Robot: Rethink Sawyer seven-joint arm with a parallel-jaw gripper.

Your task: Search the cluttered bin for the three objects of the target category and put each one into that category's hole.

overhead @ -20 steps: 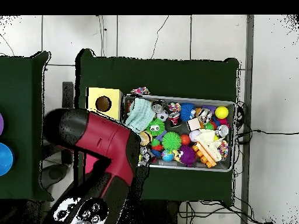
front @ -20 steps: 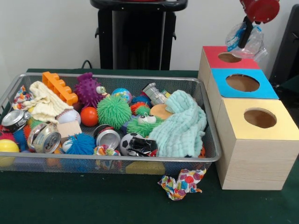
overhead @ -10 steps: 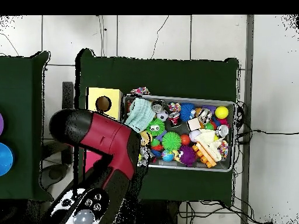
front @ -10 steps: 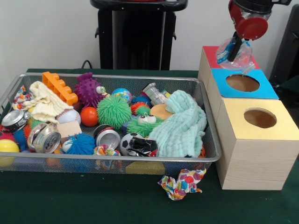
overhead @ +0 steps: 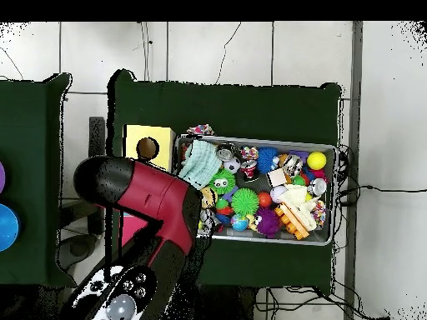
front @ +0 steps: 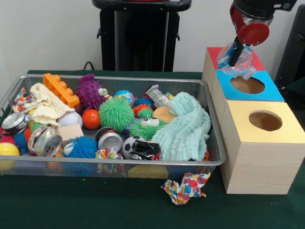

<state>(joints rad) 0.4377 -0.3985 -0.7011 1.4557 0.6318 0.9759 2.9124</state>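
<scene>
Arm shifted left; tool hangs above red box, clamping crumpled plastic bottle.

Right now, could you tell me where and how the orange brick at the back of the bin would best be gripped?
Grip the orange brick across its narrow width near the middle, coming straight down from above. It lies long and slanted on top of the clutter by the bin rim's back corner, with its studded face up and its long sides seemingly mostly free.

On the bench, the bin lies left of three boxes in a row, a wrapper before the bin.
</scene>
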